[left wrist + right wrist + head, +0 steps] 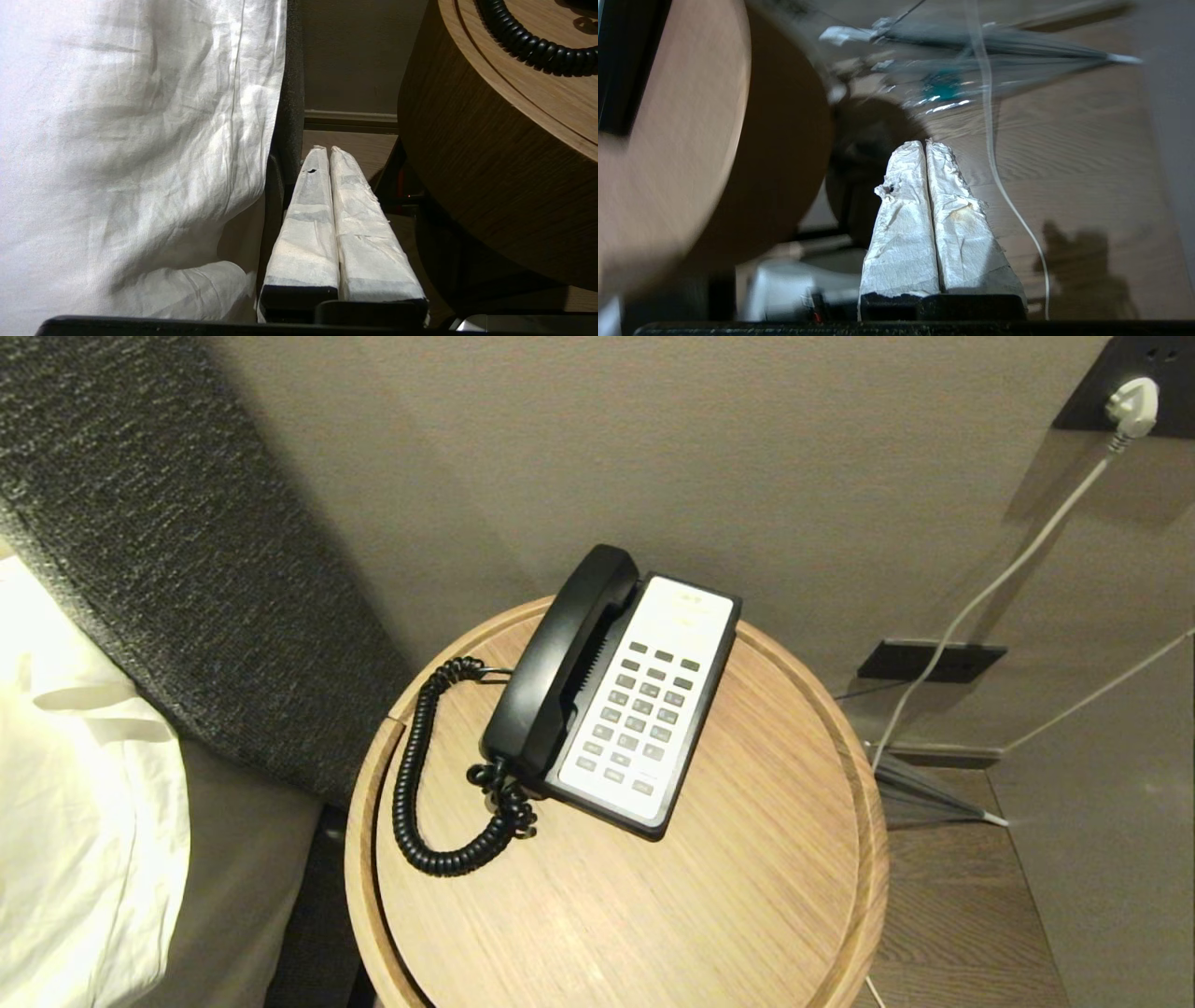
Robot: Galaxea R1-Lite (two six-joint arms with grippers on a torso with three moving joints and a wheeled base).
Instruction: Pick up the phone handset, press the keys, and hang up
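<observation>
In the head view the phone handset (pixel 560 663) lies in its cradle along the left side of the phone base (pixel 644 709), a black body with a white face and rows of grey keys, set at a slant near the middle of the frame on a round wooden surface (pixel 747 896) with a raised rim. The handset's black coiled cord (pixel 415 775) loops out to the left of the base and curls back to the handset's lower end, resting on the wood. Neither arm shows in this view. To the left of the frame are a dark textured headboard (pixel 168 551) and white bedding (pixel 75 803); at the right, a white plug (pixel 1131 406) sits in a dark wall socket in the upper corner, with a white cable (pixel 980 602) trailing down toward the wooden floor. The left gripper (pixel 327 151) hangs low between the white bedding and the curved side of the surface, its tape-wrapped fingers (pixel 308 224) clenched together on nothing — a stretch of the coiled cord is visible on the wood in the upper right of that frame. The right gripper (pixel 924 145) is low beside the surface's other flank, above the floor, its wrapped fingers (pixel 906 233) likewise pressed tight and empty; that picture is blurred, with a white cable and some dark rods lying on the floor beyond.
</observation>
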